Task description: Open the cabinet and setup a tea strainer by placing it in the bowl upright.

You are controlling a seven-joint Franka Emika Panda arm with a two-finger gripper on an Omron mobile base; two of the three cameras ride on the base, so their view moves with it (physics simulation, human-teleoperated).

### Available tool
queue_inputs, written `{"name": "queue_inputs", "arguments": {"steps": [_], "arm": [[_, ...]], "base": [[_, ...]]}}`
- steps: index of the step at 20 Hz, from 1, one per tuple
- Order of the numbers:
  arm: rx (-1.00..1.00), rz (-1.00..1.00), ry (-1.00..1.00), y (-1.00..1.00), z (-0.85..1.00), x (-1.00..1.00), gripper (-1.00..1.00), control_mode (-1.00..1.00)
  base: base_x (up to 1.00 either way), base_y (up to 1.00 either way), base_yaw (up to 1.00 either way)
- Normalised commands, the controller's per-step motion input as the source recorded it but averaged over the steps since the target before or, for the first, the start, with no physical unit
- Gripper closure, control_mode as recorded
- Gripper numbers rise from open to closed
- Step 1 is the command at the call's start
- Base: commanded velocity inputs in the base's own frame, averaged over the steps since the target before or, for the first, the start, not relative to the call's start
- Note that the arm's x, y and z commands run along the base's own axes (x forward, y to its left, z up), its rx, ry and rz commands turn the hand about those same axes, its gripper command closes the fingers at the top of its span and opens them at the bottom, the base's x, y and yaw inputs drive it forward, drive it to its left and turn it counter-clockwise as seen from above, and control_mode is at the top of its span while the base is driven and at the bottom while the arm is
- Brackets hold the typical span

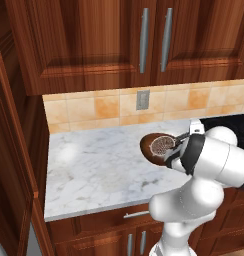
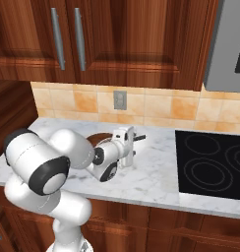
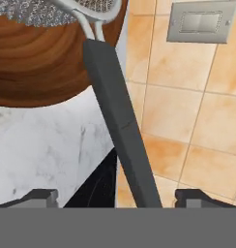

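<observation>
Handle of the tea strainer [image 3: 121,131]: dark grey bar running from 6 o'clock up to 12 o'clock in the hand view, passing between the two finger tips [image 3: 40,197] without touching either one.
Gripper [image 3: 115,198]: jaws spread wide apart, nothing clamped; it sits just behind the handle's free end, and its white hand appears beside the bowl in the right base view.
Tea strainer basket: silver mesh [image 1: 161,145] sits inside the bowl, mouth turned up, with the wire loop leading out over the rim at 3 o'clock in the left base view.
Bowl [image 1: 150,150]: dark brown, resting on the marble counter [image 1: 94,170] near the tiled backsplash, at 7 o'clock below the grey wall outlet [image 1: 142,99].
Cabinet: a reddish-brown panel [image 1: 14,165] stands along the 9 o'clock edge of the left base view; I cannot tell from this angle whether it is a swung-open door.
Wall cabinets [image 1: 144,40]: both doors shut above the counter, not part of the job.
Cooktop [image 2: 213,162]: black glass at 3 o'clock of the bowl, well apart from it.
Done, by my reading: strainer is placed in the bowl and appears upright; the grip looks released.
Left, by my reading: draw the hand back clear of the handle without nudging it, since a bump could tip the basket.
</observation>
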Motion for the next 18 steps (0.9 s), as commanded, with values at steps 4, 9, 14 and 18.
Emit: {"name": "queue_inputs", "arguments": {"steps": [4,9,14,18], "arm": [[0.0,0.0,0.0,0.12,0.0,0.0,-1.0,-1.0],[0.0,-0.02,0.08,0.0,0.0,0.0,-1.0,-1.0],[0.09,-0.04,0.18,0.0,0.14,-0.13,-1.0,-1.0],[0.14,-0.05,0.18,0.0,0.36,-0.52,-1.0,-1.0]], "base": [[0.0,0.0,0.0],[0.0,0.0,0.0],[0.0,0.0,0.0],[0.0,0.0,0.0]]}}
